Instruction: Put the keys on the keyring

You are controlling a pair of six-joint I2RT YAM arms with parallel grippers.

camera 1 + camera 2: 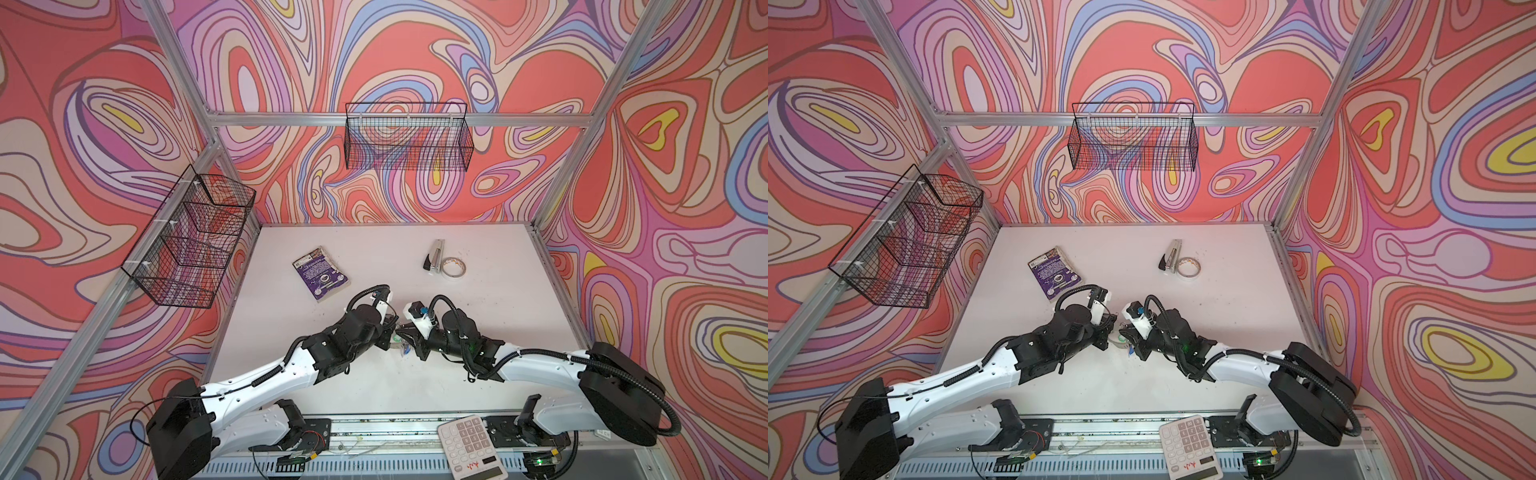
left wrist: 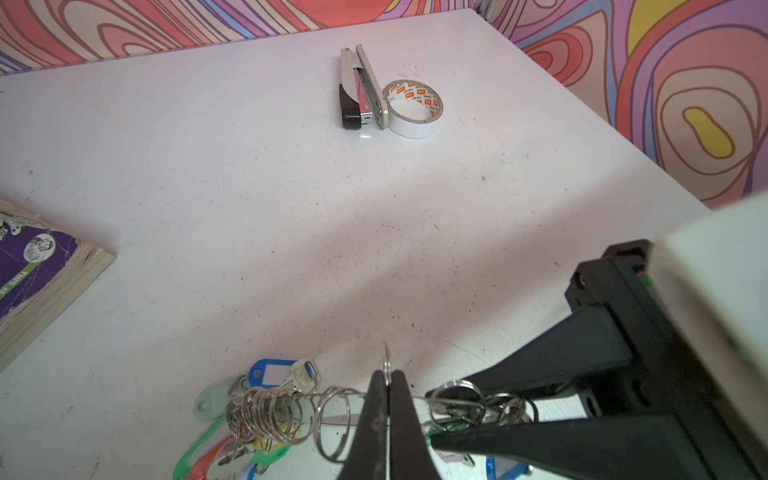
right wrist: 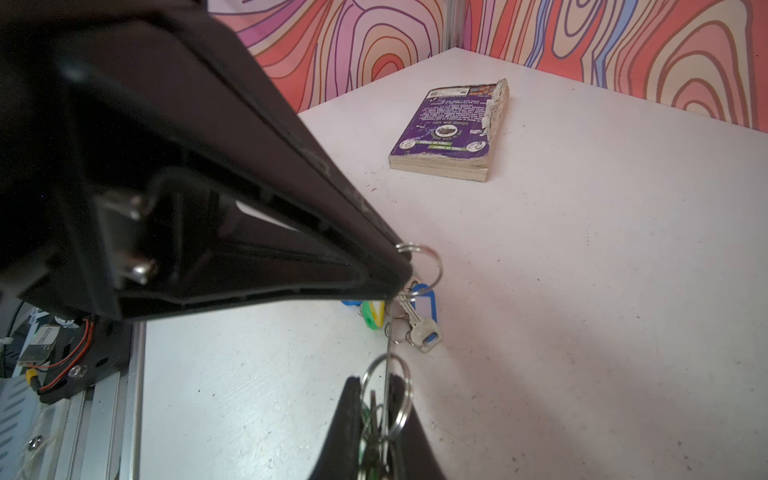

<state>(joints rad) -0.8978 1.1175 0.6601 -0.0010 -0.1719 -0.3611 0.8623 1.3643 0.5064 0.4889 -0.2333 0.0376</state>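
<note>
Left claw is squeezed shut on the thin grey keyring, and a little ring pokes out past its tips. Right claw is pinched together on a bunch of small rings that hang on the same keyring, with something green caught in between. Both top views show the two claws nose to nose over the middle of the white table, toward the front, and the keyring is stretched between them. More rings are bunched up along the keyring. A blue tag, a green tag and a silver key hang from them, down by the table top. The key with the black tag is too hard to pick out in the bunch. A purple book lies farther back. A stapler lies well behind the claws, touching a roll of tape. A pink calculator sits at the front edge.
</note>
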